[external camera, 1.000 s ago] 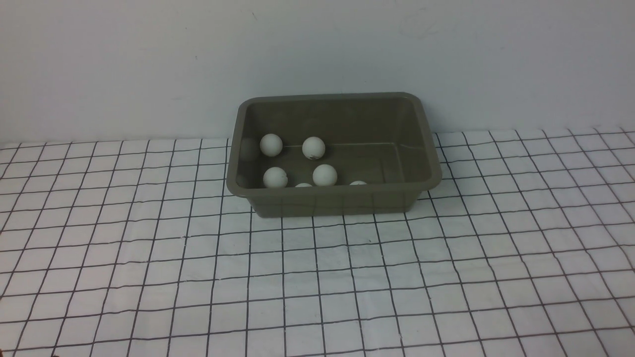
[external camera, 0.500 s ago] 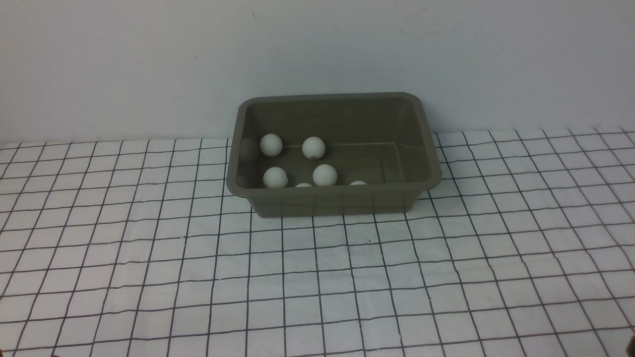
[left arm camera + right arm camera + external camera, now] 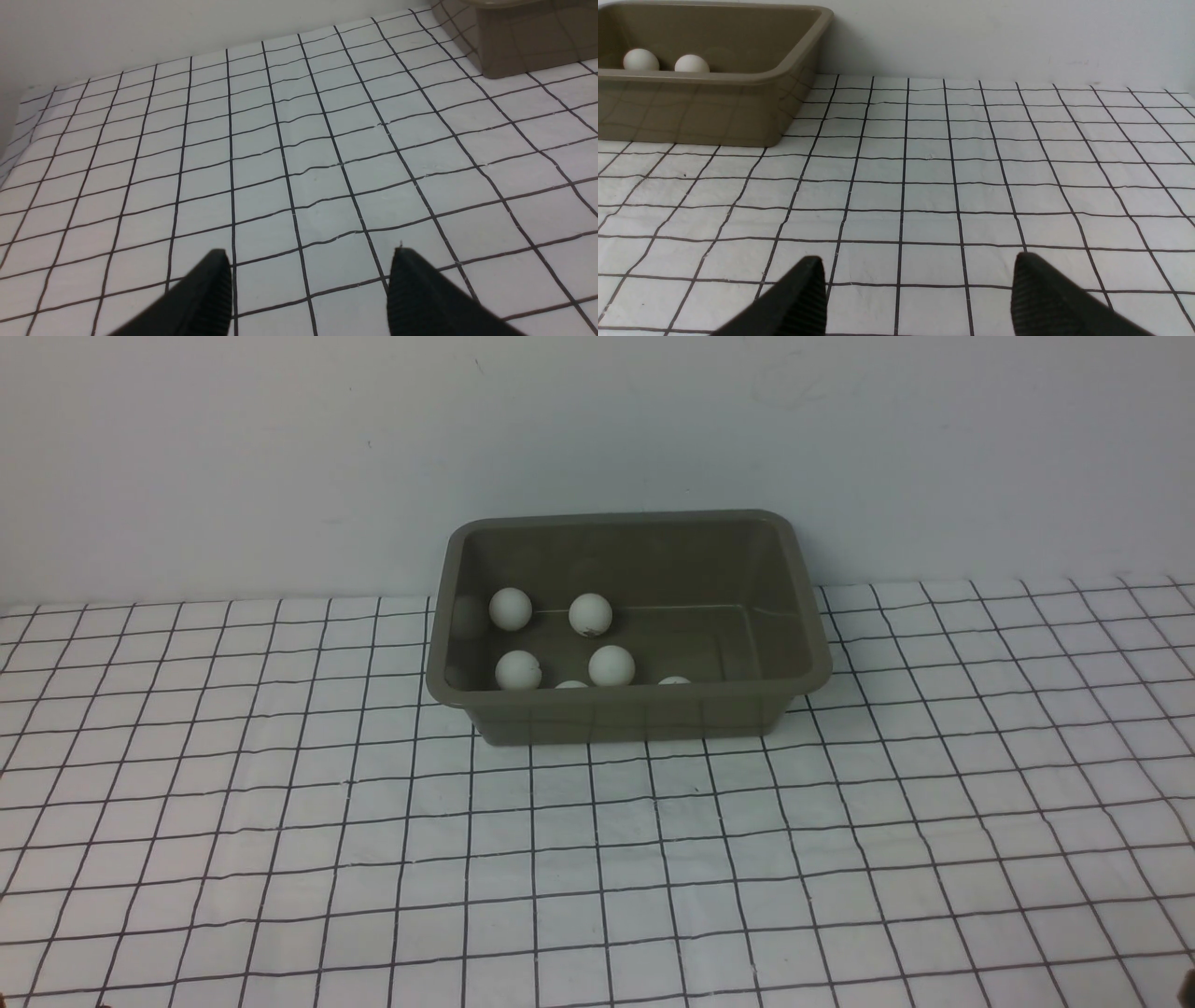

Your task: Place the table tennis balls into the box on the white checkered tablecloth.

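1. On the far middle of the white checkered tablecloth (image 3: 597, 859) sits the box (image 3: 627, 709), close to the back wall and set square on the cloth.
2. Long axis of the box runs left to right, parallel to the wall; open mouth faces straight up. Near long wall faces the robot, so both arms would have equal reach over the rim.
3. The table tennis balls (image 3: 611, 665) are inside the box: four fully seen, two more showing only their tops behind the near wall. All lie in the left and near part of the floor; the right part is bare. They are spheres, so no heading to note; one carries a small dark mark.
4. No ball is seen on the cloth in any view. Judgement: loading looks complete, or nearly so.
5. Left gripper (image 3: 308, 280): jaws spread wide, nothing between them, only bare cloth beyond. It sits low over the near left area, well apart from the box, whose corner shows at the frame edge.
6. Right gripper (image 3: 917, 289): jaws likewise wide and empty, low over the near right area, looking toward the box's right end; two balls visible over its rim.
7. Just a tip of the right gripper shows in the bottom right corner of the front view. Judgement: both are pulled to the near side, out of the way, consistent with parked, empty hands.
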Controlling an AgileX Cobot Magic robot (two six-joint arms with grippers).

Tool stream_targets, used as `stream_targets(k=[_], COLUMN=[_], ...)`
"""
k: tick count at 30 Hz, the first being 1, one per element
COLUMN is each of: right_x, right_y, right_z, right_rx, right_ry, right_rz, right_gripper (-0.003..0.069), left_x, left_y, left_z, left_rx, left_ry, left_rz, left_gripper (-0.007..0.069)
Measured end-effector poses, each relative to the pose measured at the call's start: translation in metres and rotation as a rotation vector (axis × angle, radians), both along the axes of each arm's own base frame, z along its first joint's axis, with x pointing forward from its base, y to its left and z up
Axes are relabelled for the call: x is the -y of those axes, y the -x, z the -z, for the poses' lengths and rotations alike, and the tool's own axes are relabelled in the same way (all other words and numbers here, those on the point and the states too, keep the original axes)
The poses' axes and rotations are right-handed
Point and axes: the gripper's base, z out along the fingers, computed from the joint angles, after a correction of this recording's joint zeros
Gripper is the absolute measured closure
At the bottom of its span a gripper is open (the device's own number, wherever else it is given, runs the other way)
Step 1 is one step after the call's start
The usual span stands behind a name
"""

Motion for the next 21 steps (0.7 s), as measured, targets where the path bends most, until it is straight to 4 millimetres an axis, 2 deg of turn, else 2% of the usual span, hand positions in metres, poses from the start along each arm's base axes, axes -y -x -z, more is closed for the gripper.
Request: stream_targets(k=[21], right_x=[0.0003], right_y=[-0.0001], right_z=[-0.0002], right_rx=[0.003], right_ry=[0.015], right_rz=[0.0], right_gripper=[0.0177], left_x=[0.0], left_y=[0.0], left_z=[0.0], left_rx=[0.0], left_ry=[0.0], left_rz=[0.0], left_gripper=[0.0219])
